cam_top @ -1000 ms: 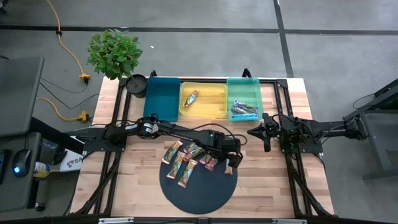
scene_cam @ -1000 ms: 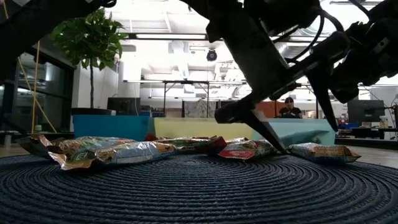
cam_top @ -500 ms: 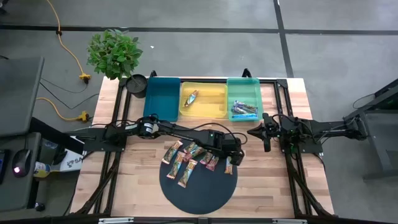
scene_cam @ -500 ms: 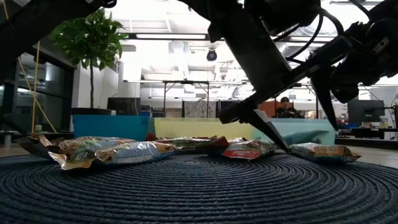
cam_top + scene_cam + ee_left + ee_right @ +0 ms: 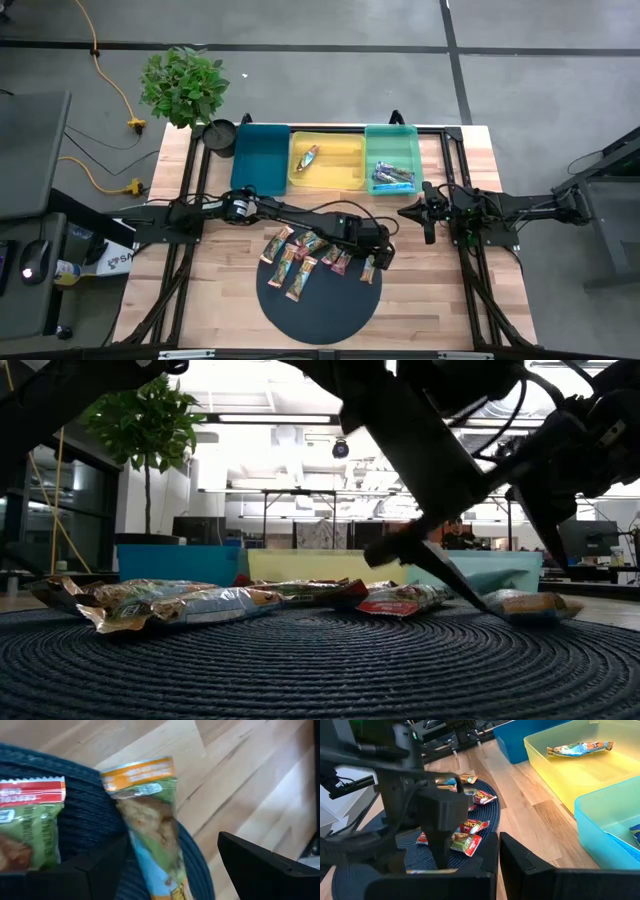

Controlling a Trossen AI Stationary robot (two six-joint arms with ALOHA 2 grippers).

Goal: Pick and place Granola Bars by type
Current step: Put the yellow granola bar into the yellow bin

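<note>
Nearest the front of the bench [image 5: 420,300] lies the dark round mat [image 5: 320,300], and at its right-hand rim the left pincer [image 5: 372,262] hangs with fingers spread wide over an orange-and-green granola bar [image 5: 150,820], straddling it without gripping. The bar looks light and crinkly, its foil probably slippery and the contents liable to crumble, so pinching across the narrow width at mid-length seems safest. Its long axis runs roughly front to back, the orange-banded end towards the trays. Beside it the other bars [image 5: 300,258] lie fanned. Farther back, the right pincer [image 5: 428,216] waits closed and empty near the green tray.
</note>
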